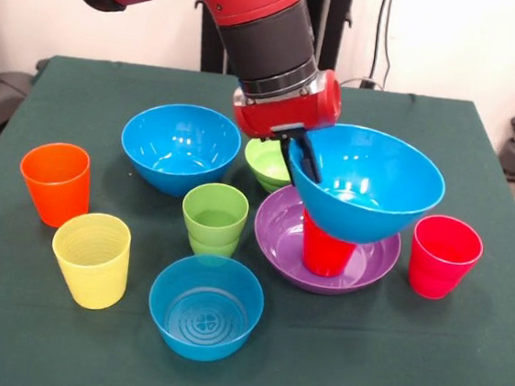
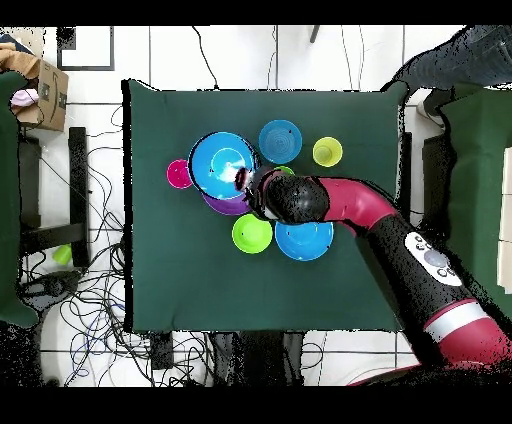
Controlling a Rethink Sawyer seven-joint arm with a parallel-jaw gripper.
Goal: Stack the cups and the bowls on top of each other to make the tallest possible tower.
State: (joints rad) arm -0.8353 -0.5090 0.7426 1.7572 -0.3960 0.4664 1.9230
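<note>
My gripper [image 1: 305,166] is shut on the left rim of a large blue bowl [image 1: 378,183], one finger inside it. The bowl is held tilted close to a red cup [image 1: 327,253] that stands upright in the wide purple bowl [image 1: 277,227]. From overhead the gripper [image 2: 245,180] is at the edge of this bowl [image 2: 220,163], which hides most of the purple bowl [image 2: 226,208]. The second large blue bowl [image 1: 179,146], small green bowl [image 1: 266,162], light green cup [image 1: 214,216], small blue ringed bowl [image 1: 206,307], orange cup [image 1: 55,183], yellow cup [image 1: 92,259] and pinkish-red cup [image 1: 442,256] stand apart on the green cloth.
The arm [image 1: 256,27] comes down over the table's far middle. In the overhead view it covers the orange cup. A cardboard box [image 2: 42,95] sits off the table at the upper left there.
</note>
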